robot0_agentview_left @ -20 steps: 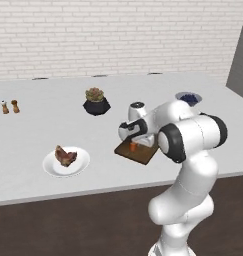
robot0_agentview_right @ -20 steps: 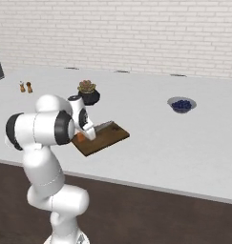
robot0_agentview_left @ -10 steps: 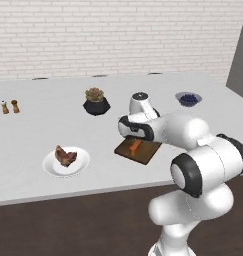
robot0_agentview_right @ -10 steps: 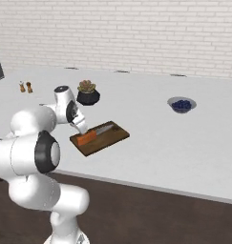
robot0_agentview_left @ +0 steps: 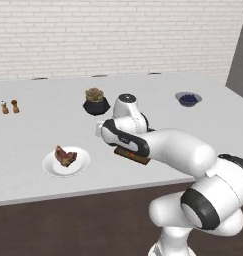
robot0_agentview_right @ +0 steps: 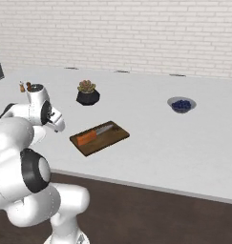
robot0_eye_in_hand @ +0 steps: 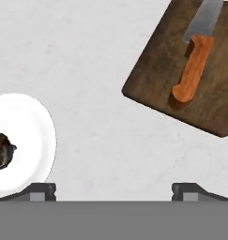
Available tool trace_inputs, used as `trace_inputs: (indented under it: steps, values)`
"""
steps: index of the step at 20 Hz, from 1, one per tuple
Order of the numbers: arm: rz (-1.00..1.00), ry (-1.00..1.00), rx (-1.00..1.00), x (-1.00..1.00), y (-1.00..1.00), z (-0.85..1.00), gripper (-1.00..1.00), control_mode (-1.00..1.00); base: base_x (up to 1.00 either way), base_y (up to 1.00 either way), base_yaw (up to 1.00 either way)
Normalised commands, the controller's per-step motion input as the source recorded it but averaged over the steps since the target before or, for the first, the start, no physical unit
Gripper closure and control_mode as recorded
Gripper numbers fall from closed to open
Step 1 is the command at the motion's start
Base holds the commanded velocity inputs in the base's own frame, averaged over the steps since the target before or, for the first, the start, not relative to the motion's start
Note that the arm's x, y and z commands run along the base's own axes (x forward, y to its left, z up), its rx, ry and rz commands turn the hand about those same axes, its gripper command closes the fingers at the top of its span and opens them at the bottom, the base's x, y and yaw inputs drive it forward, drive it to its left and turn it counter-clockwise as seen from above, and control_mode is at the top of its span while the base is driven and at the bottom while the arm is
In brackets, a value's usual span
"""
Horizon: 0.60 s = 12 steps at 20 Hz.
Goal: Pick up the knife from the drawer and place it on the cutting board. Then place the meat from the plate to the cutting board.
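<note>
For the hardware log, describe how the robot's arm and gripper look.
The arm is built of glossy white rounded segments with dark grey to black bands and round caps at the joints. No cables or markings are visible. The gripper ends in two small dark grey fingers with blocky tips.

Orange-handled, silvery-bladed knife (robot0_eye_in_hand: 193,70) on a dark brown board (robot0_eye_in_hand: 157,75); white plate (robot0_agentview_left: 79,165) with reddish-brown meat (robot0_agentview_left: 65,156); pale grey, faintly mottled surface (robot0_eye_in_hand: 87,56); bowl (robot0_agentview_right: 181,105) perhaps holding blue.
</note>
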Motion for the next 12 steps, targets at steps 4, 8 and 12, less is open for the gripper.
trace_inputs:
  steps: [4,8,12]
  values:
    - [0.62,0.03,0.0,0.01,0.86,0.24,-1.0,-1.0,0.0,0.0,0.0]
    - [0.35,-0.01,-0.07,-0.16,1.0,0.12,-1.0,-1.0,0.0,0.0,0.0]
    - [0.26,0.0,-0.14,-0.17,0.9,0.0,-1.0,-1.0,0.0,0.0,0.0]
